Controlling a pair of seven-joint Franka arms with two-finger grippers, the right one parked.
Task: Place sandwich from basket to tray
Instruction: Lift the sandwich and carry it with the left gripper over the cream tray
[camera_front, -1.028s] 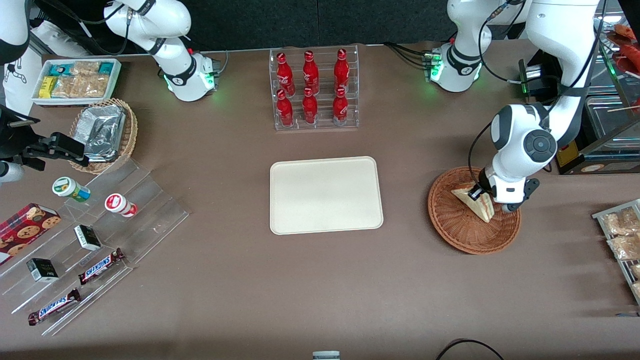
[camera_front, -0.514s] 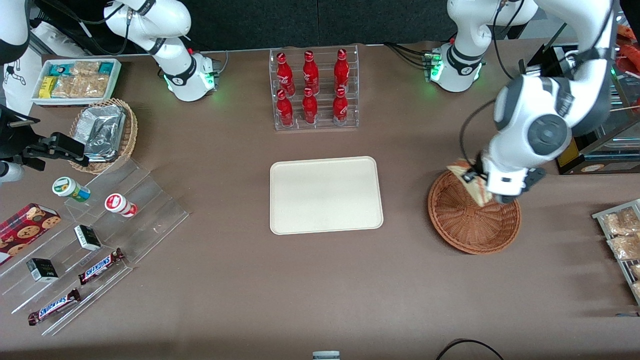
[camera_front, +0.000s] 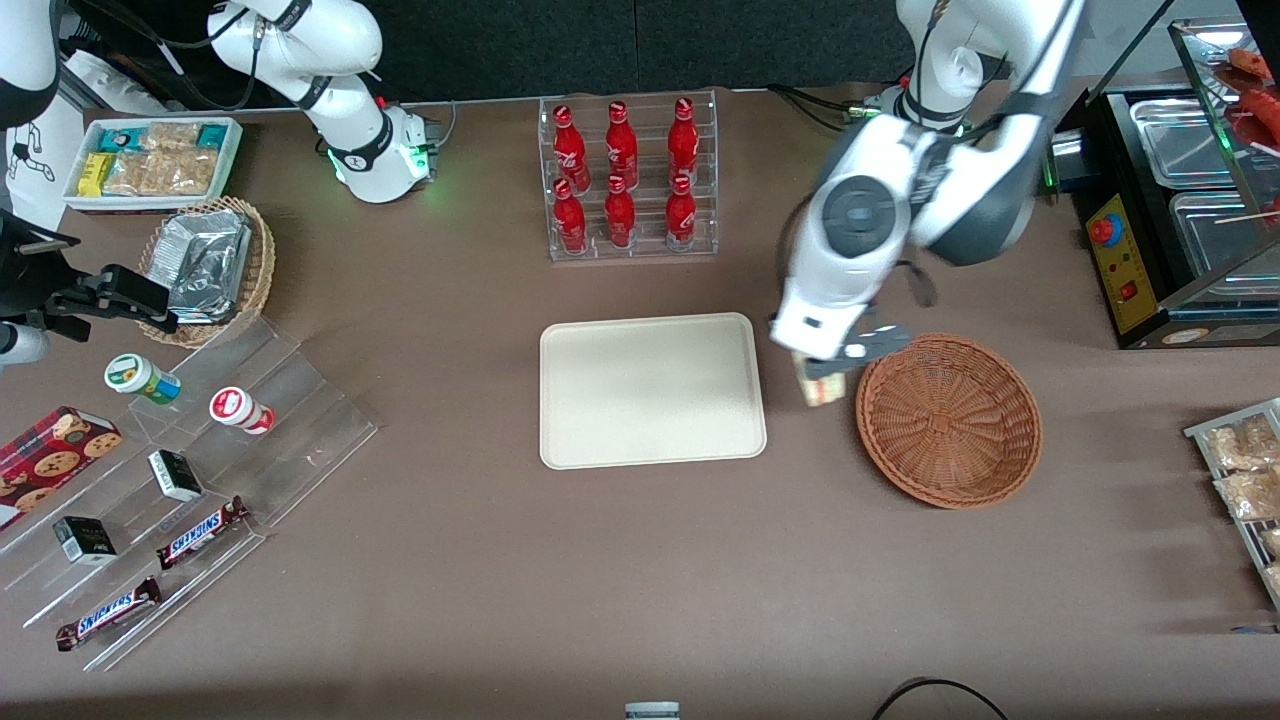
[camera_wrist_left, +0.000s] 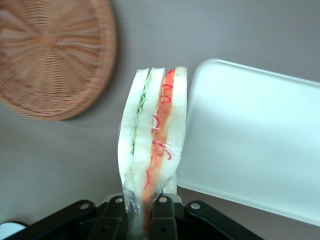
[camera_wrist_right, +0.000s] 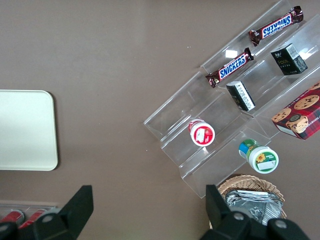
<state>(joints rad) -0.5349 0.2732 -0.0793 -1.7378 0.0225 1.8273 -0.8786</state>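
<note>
Left arm's fingers pinching the sandwich up in the air, above the bare bench between the wicker basket and the tray, basket holding nothing

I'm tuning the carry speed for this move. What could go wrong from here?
The gripper pinches only one end of the sandwich, so the long free end could sag or swing, or the wrapped wedge could slip out. It hangs over bare table between the basket and the tray, so a drop now would miss the tray. Releasing too early risks catching the tray's rim.
</note>
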